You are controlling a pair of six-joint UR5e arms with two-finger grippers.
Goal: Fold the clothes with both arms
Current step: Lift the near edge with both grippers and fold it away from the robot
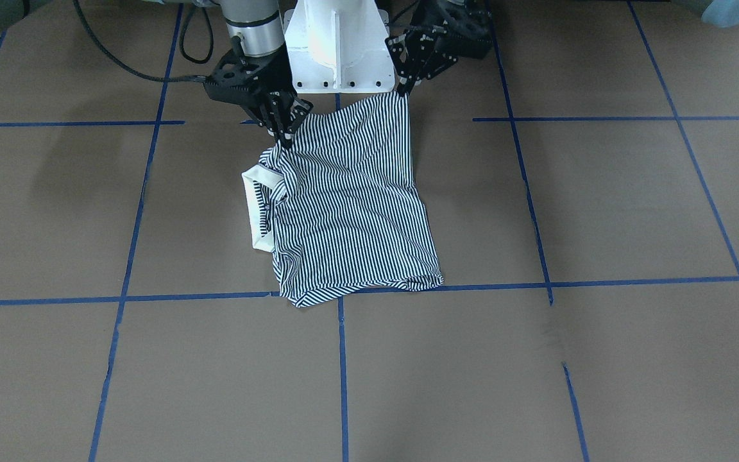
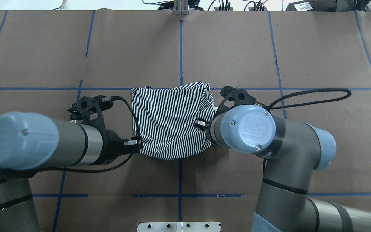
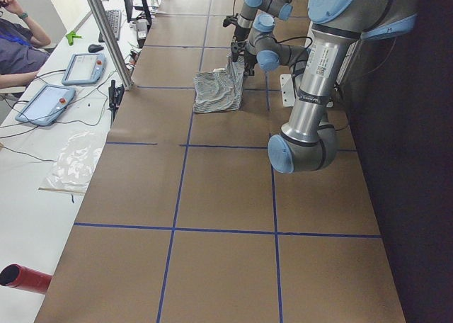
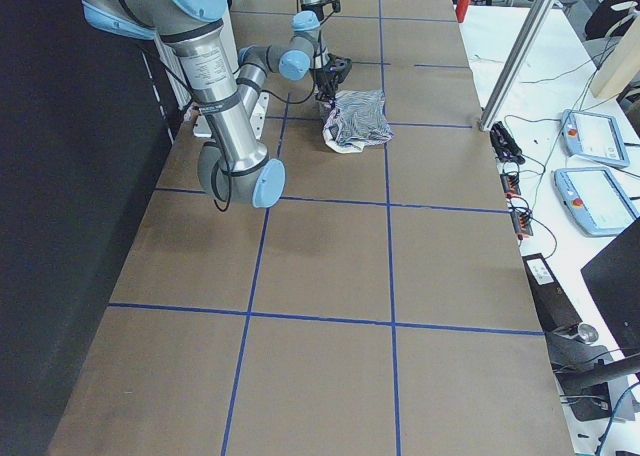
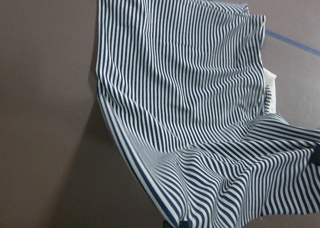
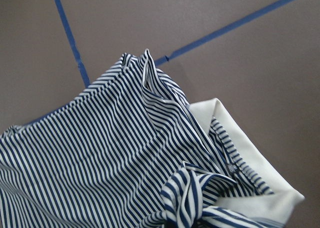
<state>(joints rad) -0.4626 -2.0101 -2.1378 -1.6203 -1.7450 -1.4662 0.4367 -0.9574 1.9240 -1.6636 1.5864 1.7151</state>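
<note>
Right fingers (image 1: 283, 126): closed on a bunched pinch of the shirt (image 1: 356, 212), at its robot-side edge just beside the collar (image 1: 255, 215). In the overhead view the right arm (image 2: 248, 129) hides this grip.
Left fingers (image 1: 406, 82): closed on the other robot-side corner of the shirt, where the cloth comes up to a point.
Held edge: it runs between the two grips, raised off the table (image 1: 600, 205) and sagging a little in the middle; the left corner sits nearer the robot than the right one.
Shirt body: it slopes down from the held edge and lies on the table at the middle of the grid, striped side up.
Far edge: it rests on the cross line of blue tape (image 1: 472, 286), with one corner just over it on the robot's right side.
Collar side: the cream collar stands open on the robot's right, its rim curled upward.
Left side edge: fairly straight, with bare table beside it.
Behind the grips: the white pedestal base (image 1: 337, 45) stands close to the held edge.
Open room: there are wide bare squares of table to both sides and across to the far side.
Cable (image 2: 308, 95): it loops over the table on the robot's right, apart from the shirt.
</note>
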